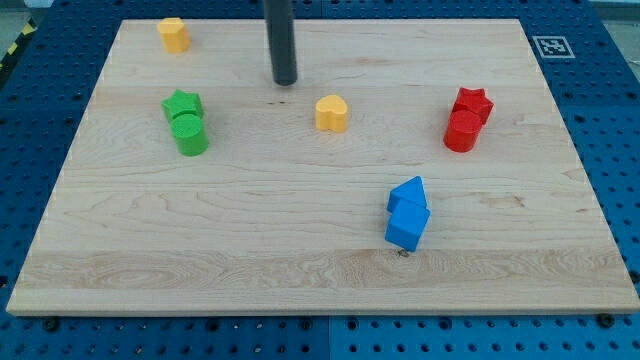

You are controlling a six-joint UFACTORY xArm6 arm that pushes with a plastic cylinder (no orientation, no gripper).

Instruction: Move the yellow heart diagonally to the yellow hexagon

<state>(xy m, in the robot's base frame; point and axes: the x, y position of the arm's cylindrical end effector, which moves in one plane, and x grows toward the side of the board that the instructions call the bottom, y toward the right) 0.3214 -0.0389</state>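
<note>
The yellow heart point(332, 113) lies on the wooden board point(300, 230) a little above its middle. The yellow hexagon point(174, 34) sits near the board's top left corner. My tip point(285, 81) is at the end of the dark rod that comes down from the view's top. It stands up and to the left of the yellow heart, apart from it, and well to the right of the yellow hexagon.
A green star point(182, 104) touches a green cylinder point(190, 134) at the left. A red star point(473, 102) touches a red cylinder point(460, 131) at the right. Two blue blocks point(407, 213) lie together at the lower right.
</note>
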